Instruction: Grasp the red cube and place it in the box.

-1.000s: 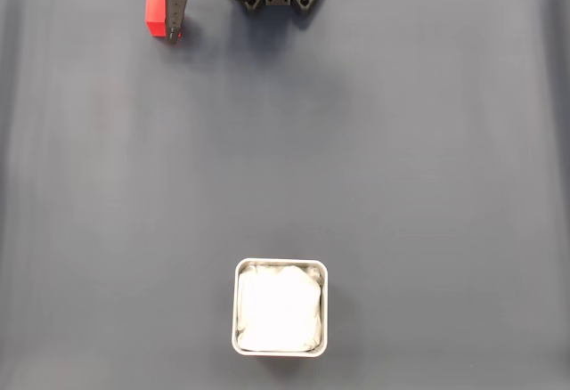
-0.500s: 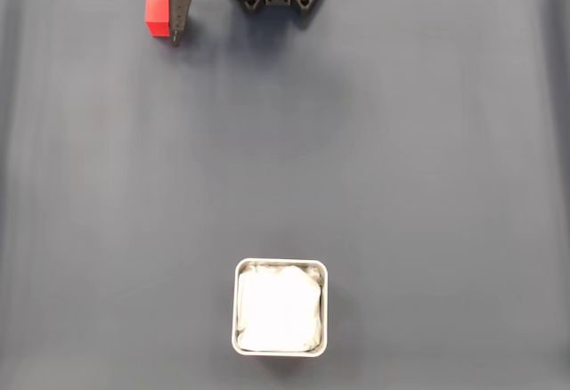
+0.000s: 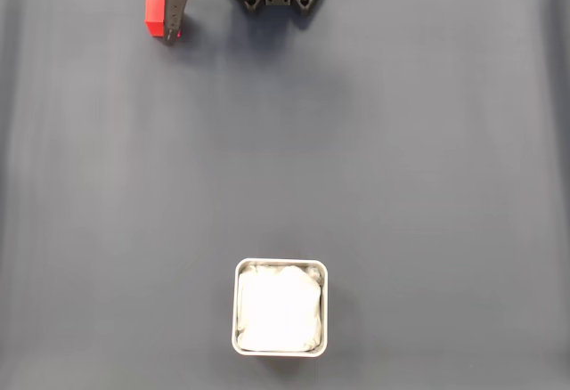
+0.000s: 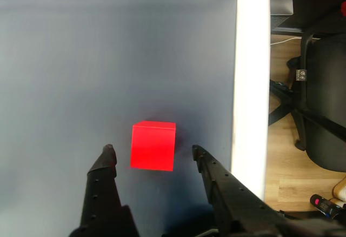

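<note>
Dark grey matting (image 3: 374, 158) covers the table, with the red cube (image 4: 153, 145) resting on it close to the table's white edge (image 4: 252, 69). The gripper (image 4: 151, 151) hovers with its two black fingers (image 4: 105, 164) spread apart, one on each side of the cube and neither touching it. The cube looks small, rigid and light, with flat matte faces unlikely to slip; its two opposite side faces, already lined up with the fingers, seem the natural place to squeeze. Beyond the white edge lie wooden floor and an office chair (image 4: 319, 96), so a nudge that way could send the cube off. The box (image 3: 280, 307) sits well apart from the cube across open matting.
</note>
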